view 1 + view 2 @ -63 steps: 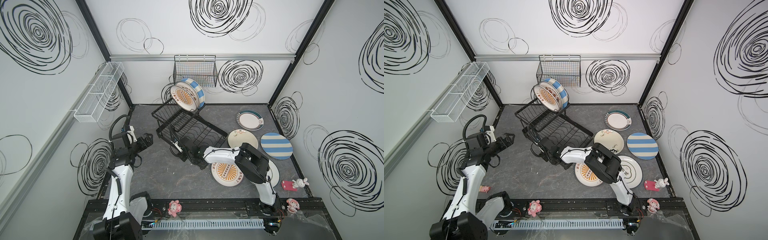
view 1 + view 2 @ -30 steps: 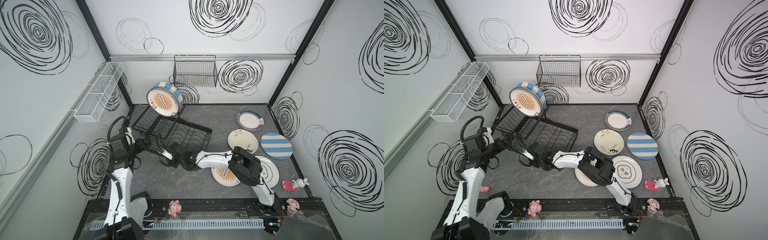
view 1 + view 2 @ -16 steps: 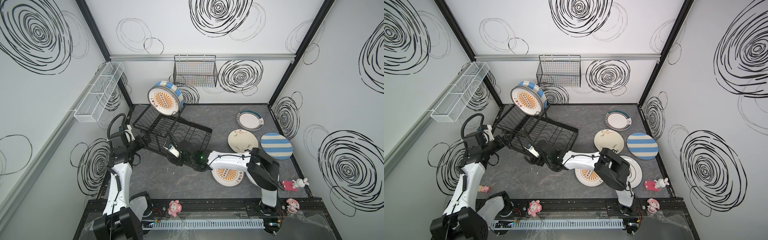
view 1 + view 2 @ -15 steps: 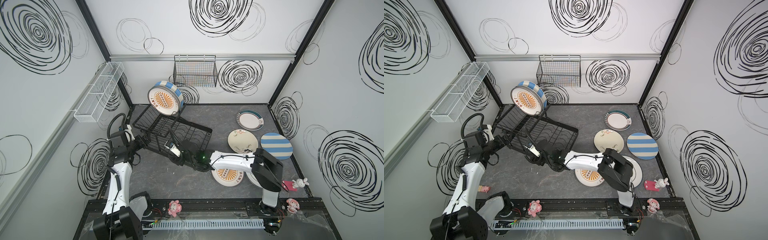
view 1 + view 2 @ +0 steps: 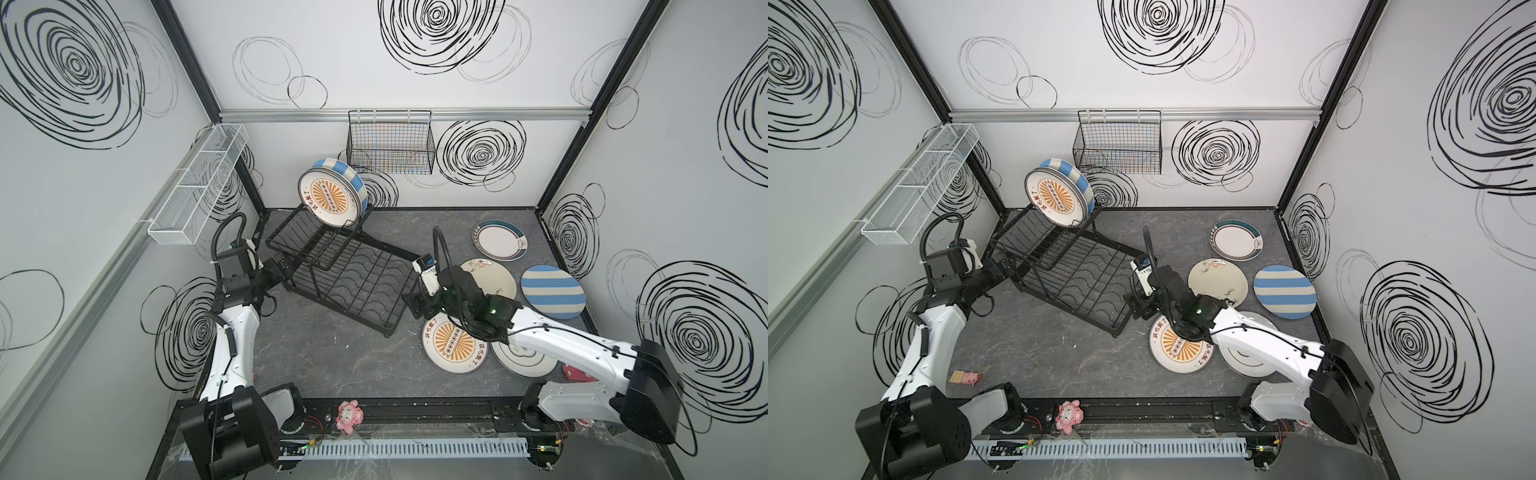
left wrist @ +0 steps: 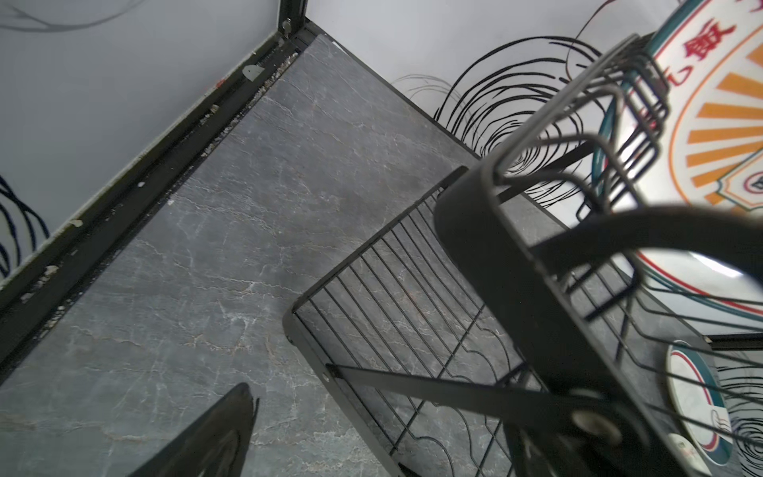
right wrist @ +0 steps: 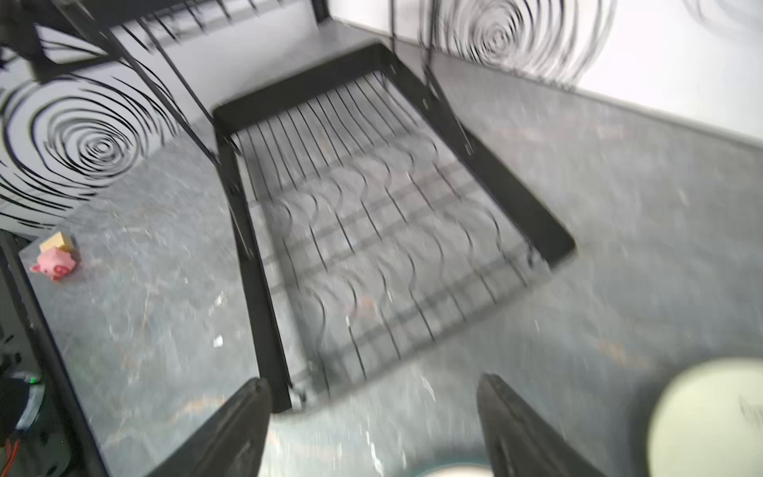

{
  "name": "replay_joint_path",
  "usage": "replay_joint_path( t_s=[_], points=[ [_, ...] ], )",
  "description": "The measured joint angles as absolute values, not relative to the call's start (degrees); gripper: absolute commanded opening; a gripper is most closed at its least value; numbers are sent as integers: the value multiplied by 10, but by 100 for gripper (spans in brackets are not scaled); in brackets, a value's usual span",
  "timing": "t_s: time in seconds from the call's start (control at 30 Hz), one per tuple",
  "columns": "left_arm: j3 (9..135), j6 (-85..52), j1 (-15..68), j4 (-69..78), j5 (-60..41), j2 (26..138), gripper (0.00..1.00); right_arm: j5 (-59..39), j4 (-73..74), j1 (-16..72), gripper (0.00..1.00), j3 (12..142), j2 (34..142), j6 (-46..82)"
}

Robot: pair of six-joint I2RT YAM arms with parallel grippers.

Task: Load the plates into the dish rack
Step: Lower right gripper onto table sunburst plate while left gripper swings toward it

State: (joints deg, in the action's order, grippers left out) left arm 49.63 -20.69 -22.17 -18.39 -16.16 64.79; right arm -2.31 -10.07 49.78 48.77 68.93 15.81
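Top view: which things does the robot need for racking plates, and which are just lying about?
For the job: black wire dish rack; round orange-sunburst ceramic plate standing in it; round blue-striped ceramic plate lying flat.
Not for the job: pink pig toy; black wire wall basket; long white mesh basket.

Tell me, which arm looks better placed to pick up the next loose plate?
Right. The right gripper, open, hangs just beside the sunburst plate lying flat, with the floral plate and striped plate close by. The left gripper is at the dish rack's left end, away from them.
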Motion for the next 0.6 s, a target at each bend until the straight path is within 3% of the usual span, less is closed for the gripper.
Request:
replay_joint_path(
  t_s=[0.23,0.6],
  points=[
    [477,-217,-205,-210,-154,543,96,-76,-167,488,87,406,622,241],
    [416,-244,-134,-319,-191,390,96,-157,-155,504,87,327,707,294]
  ],
)
